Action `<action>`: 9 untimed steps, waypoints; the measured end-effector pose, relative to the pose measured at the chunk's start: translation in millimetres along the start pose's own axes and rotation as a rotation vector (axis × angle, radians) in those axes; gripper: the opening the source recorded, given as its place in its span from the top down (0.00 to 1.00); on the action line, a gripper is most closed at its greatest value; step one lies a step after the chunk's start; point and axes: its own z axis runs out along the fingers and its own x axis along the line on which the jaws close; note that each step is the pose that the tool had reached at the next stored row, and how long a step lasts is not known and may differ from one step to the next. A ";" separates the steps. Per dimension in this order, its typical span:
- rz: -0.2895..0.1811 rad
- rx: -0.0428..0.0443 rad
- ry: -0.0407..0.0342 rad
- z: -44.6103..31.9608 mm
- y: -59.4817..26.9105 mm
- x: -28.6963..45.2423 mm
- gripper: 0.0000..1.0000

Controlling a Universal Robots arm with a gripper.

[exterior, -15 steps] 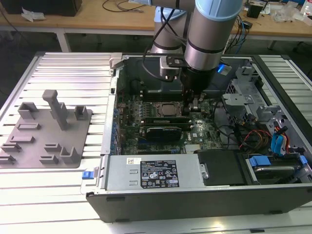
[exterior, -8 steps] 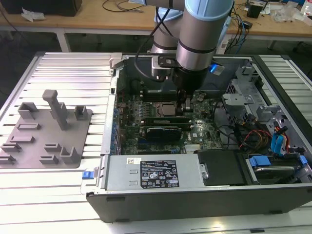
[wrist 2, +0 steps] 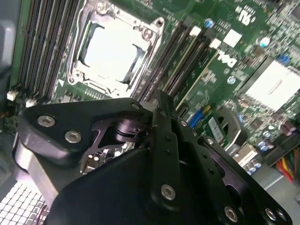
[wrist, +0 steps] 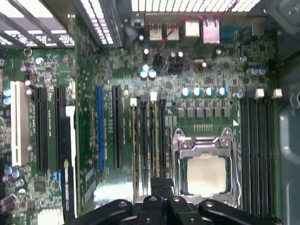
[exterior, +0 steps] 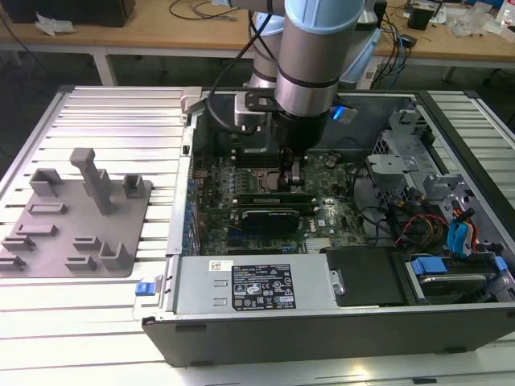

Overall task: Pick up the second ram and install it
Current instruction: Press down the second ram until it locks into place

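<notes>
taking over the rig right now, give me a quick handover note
End effector: down inside the computer case, at the memory slots beside the CPU socket. Its jaws are shut.
Second ram: I cannot single it out. The slots under the end effector seem to hold sticks.
Done: the arm is at the install spot, away from the grey tray.
Left: confirm the stick is seated and latched.

bright overhead light | glare on CPU socket [wrist 2: 110, 51] | foreground sharp

Exterior high, overlooking case [exterior: 338, 322]; wrist views close above motherboard [wrist: 211, 98].
</notes>
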 end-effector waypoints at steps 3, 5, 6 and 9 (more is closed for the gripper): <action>0.000 0.0005 0.0000 0.5 11.3 0.3 0.92; 0.000 0.0007 0.0000 0.9 18.2 0.6 0.92; 0.000 0.0007 0.0000 1.1 20.5 0.6 0.92; 0.000 0.0011 0.0000 5.4 29.1 1.0 0.92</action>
